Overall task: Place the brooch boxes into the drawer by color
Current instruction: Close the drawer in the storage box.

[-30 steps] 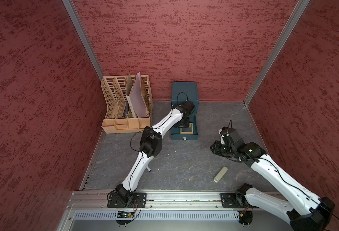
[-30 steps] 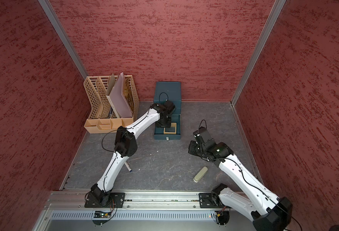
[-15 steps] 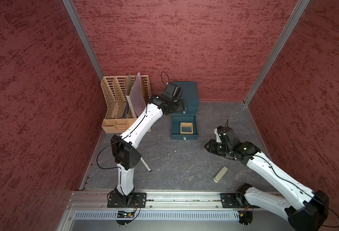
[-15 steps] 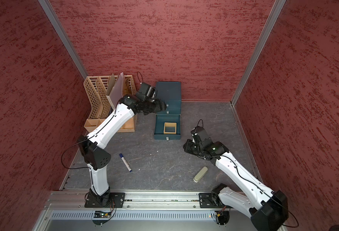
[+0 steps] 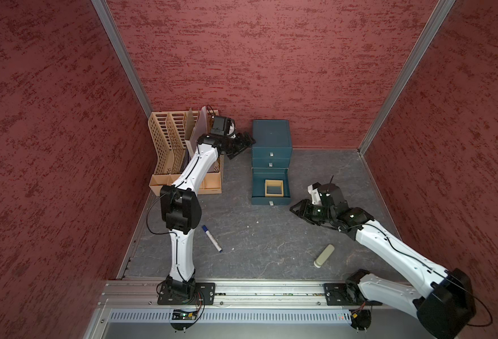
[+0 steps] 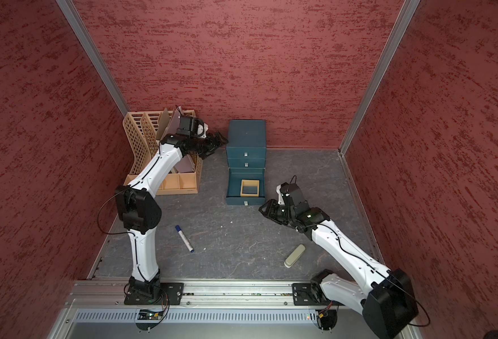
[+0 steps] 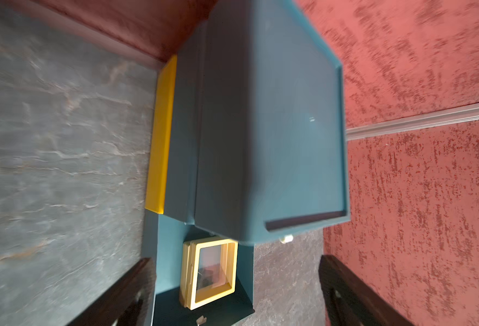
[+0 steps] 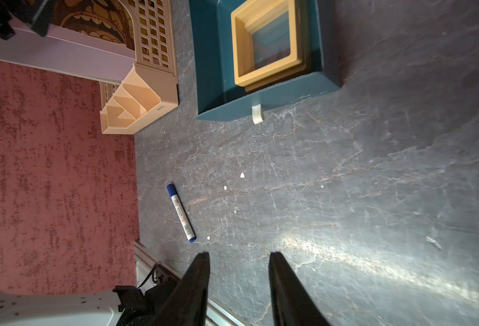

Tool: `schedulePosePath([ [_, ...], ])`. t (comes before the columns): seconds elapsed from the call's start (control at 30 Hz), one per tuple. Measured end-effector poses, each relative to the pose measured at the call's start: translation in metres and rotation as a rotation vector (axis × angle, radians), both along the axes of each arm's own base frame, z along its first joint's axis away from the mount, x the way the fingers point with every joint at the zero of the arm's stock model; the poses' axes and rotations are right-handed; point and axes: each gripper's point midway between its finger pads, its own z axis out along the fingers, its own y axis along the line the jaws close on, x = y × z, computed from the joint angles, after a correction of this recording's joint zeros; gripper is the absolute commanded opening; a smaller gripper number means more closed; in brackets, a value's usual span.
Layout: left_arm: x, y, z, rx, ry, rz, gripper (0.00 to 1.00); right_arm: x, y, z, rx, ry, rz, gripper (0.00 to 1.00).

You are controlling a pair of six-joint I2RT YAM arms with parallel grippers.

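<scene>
In both top views the dark teal chest (image 5: 271,138) (image 6: 246,138) stands at the far middle of the floor against the back wall. Its two upper drawers are shut, and the bottom drawer (image 5: 258,187) is drawn out toward the near side. A tan-yellow brooch box (image 5: 274,187) (image 6: 250,187) lies flat in the right half of that drawer. The left gripper (image 5: 243,145) hangs just left of the chest's top, beside the tan file rack (image 5: 165,146), and carries nothing. The right gripper (image 5: 296,210) is well above the floor, near the drawer's near right corner. A blue-capped marker (image 5: 211,242) lies near left and a pale green cylinder (image 5: 324,256) near right. In the left wrist view the fingers (image 7: 131,288) stand wide apart with nothing between them, and two tan-yellow frames show stacked in the drawer. In the right wrist view the fingers (image 8: 196,282) are parted and empty over bare floor, well short of the drawer's cream-white pull (image 8: 256,113).
</scene>
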Motion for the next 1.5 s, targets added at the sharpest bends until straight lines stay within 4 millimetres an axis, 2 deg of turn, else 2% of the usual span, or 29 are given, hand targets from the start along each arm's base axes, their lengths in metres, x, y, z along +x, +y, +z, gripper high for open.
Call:
schedulePosePath([
  [0.07,0.004,-0.005,-0.017,-0.012,0.025,-0.024,0.91,0.000,0.003,-0.002,0.025,0.011,-0.001,0.40],
  [0.1,0.005,-0.008,-0.019,-0.030,0.025,-0.045,0.91,0.001,0.004,-0.002,0.037,0.015,-0.001,0.40],
  [0.33,0.012,-0.010,-0.004,-0.041,-0.032,-0.050,0.90,0.003,0.010,0.007,0.082,-0.001,0.008,0.40],
  [0.63,0.025,-0.010,-0.021,-0.033,-0.015,-0.020,0.89,-0.003,0.010,-0.002,0.108,0.017,0.006,0.40],
  [0.8,0.030,-0.010,-0.019,-0.026,-0.024,-0.005,0.85,-0.002,0.015,-0.010,0.166,0.036,-0.004,0.39],
  [1.13,0.031,-0.013,-0.020,-0.016,-0.043,0.003,0.81,0.026,0.027,-0.058,0.272,0.123,-0.126,0.26],
  [1.3,0.031,-0.014,-0.020,-0.012,-0.046,0.005,0.81,0.049,0.027,-0.084,0.322,0.136,-0.243,0.24],
  [1.5,0.032,-0.014,-0.020,-0.008,-0.049,0.008,0.80,0.074,0.041,-0.127,0.403,0.169,-0.351,0.25],
])
